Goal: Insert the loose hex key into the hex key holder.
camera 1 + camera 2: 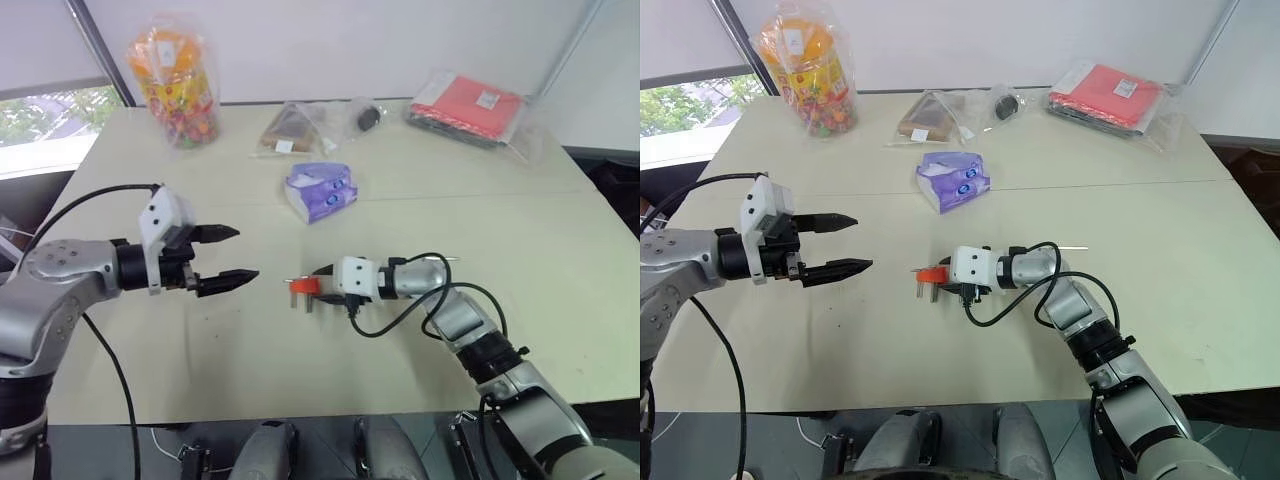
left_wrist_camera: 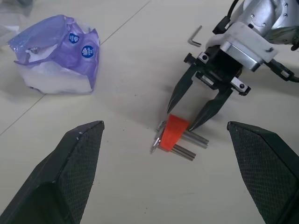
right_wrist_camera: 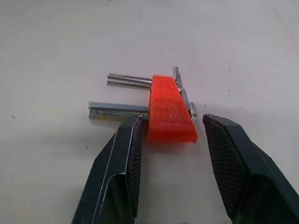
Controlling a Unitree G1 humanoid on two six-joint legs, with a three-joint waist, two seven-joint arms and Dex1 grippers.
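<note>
The hex key holder (image 3: 170, 109) lay on the table (image 1: 560, 250), with the right gripper (image 2: 189, 110) part open astride it, not clamped. The left gripper (image 1: 233, 256) hovered wide open, empty, beside the holder. The loose hex key (image 2: 195, 37) lay uninserted beyond the holder; farther off, a purple tissue pack (image 1: 320, 190) blocked nothing.

red holder (image 3: 170, 109) – flat on table (image 1: 560, 250)

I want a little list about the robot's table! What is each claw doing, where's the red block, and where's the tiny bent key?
left gripper: open, empty, above the table
right gripper: open, fingers either side of the hex key holder
hex key holder: lying on the table, not gripped
loose hex key: on the table beyond the right gripper
also there: purple tissue pack
</note>
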